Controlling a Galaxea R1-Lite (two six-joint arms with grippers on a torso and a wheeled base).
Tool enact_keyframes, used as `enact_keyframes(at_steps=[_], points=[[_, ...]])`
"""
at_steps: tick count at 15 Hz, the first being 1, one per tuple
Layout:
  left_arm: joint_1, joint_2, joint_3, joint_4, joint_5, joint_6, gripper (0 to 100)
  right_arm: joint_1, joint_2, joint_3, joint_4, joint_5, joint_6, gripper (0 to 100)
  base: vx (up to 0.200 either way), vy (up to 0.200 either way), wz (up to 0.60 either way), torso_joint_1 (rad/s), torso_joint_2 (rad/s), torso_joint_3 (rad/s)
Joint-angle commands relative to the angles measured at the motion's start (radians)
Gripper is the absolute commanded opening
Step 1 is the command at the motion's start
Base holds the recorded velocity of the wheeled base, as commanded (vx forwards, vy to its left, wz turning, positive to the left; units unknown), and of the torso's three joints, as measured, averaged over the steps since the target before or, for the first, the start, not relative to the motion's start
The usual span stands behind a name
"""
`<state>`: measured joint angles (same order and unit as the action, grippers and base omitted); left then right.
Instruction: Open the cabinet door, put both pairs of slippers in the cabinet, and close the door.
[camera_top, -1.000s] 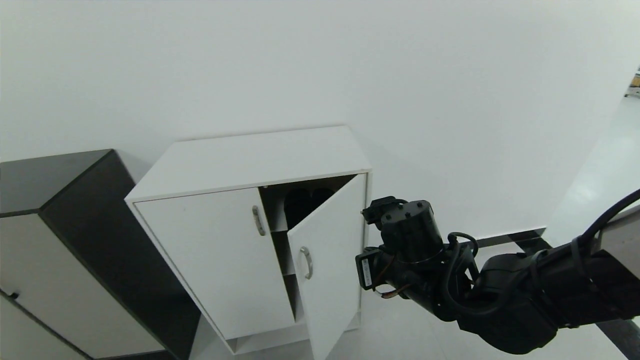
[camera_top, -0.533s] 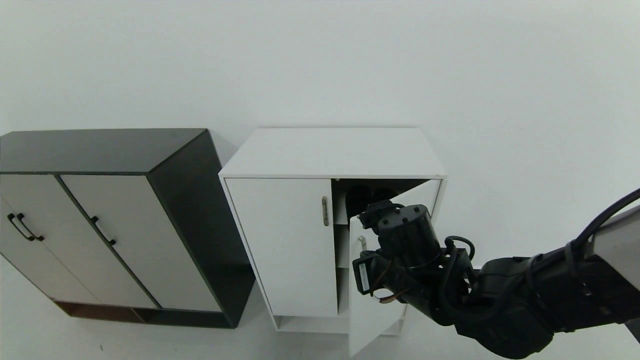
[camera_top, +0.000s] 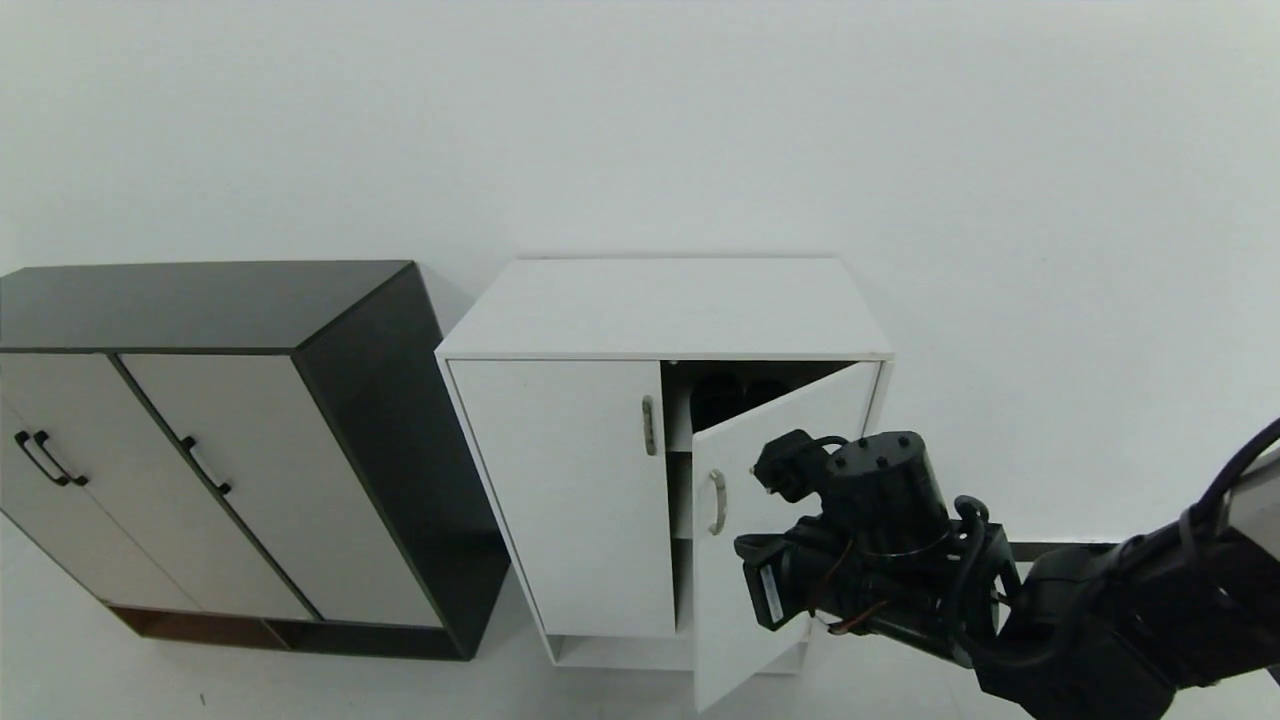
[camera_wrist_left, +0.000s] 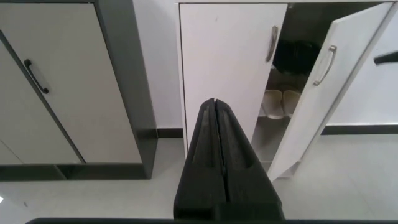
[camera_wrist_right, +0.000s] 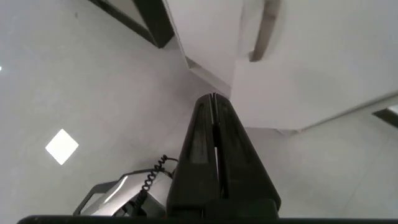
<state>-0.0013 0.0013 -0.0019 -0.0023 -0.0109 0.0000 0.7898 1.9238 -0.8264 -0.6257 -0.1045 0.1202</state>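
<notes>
The white cabinet (camera_top: 660, 305) stands against the wall, its left door (camera_top: 560, 490) shut and its right door (camera_top: 770, 450) swung partly open. In the left wrist view, black slippers (camera_wrist_left: 297, 56) lie on the upper shelf and white slippers (camera_wrist_left: 280, 102) on the shelf below. My right arm's wrist (camera_top: 880, 520) hangs in front of the open door's outer face, just right of its handle (camera_top: 717, 500). The right gripper (camera_wrist_right: 214, 97) is shut and holds nothing, below the door handle (camera_wrist_right: 264, 31). My left gripper (camera_wrist_left: 215, 102) is shut too, held back from the cabinet and aimed at the left door.
A black cabinet with grey doors (camera_top: 200, 430) stands close on the left of the white one. Light floor (camera_wrist_left: 348, 186) stretches in front of both. A white wall (camera_top: 640, 120) rises behind them.
The head camera swung round to face the cabinets squarely. Since half a second ago my right arm has dropped lower and to the right across the door front. The door stays ajar.
</notes>
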Motion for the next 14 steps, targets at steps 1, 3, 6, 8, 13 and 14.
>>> enact_keyframes(at_steps=[1,3,6,8,13,14], points=[[0.000,0.000,0.000,-0.001,0.000,0.000,0,-0.012,-0.025,0.026,-0.002,0.003,-0.002,0,0.200,0.000,0.00,-0.012,-0.01,0.017],[0.000,0.000,0.000,0.001,0.000,0.000,0,-0.015,-0.037,0.047,-0.002,0.035,-0.004,0,0.200,0.000,0.00,0.007,0.00,0.005],[0.000,0.000,0.000,-0.001,0.000,-0.002,0,-0.017,-0.071,0.073,-0.003,0.071,-0.002,0,0.133,0.000,0.00,0.002,0.00,0.002],[0.000,-0.001,0.000,-0.001,0.000,0.000,0,-0.017,-0.082,0.062,-0.005,0.075,-0.001,0,0.000,0.000,0.00,0.000,0.00,0.000],[0.000,-0.001,0.000,-0.001,0.000,-0.002,0,-0.040,-0.045,0.015,-0.005,0.101,0.004,0,0.000,0.000,0.00,0.000,0.00,0.000],[0.000,0.000,0.000,-0.001,0.000,-0.002,0,-0.043,-0.037,0.009,-0.005,0.104,0.006,0,0.000,0.000,0.00,0.000,0.00,0.000]])
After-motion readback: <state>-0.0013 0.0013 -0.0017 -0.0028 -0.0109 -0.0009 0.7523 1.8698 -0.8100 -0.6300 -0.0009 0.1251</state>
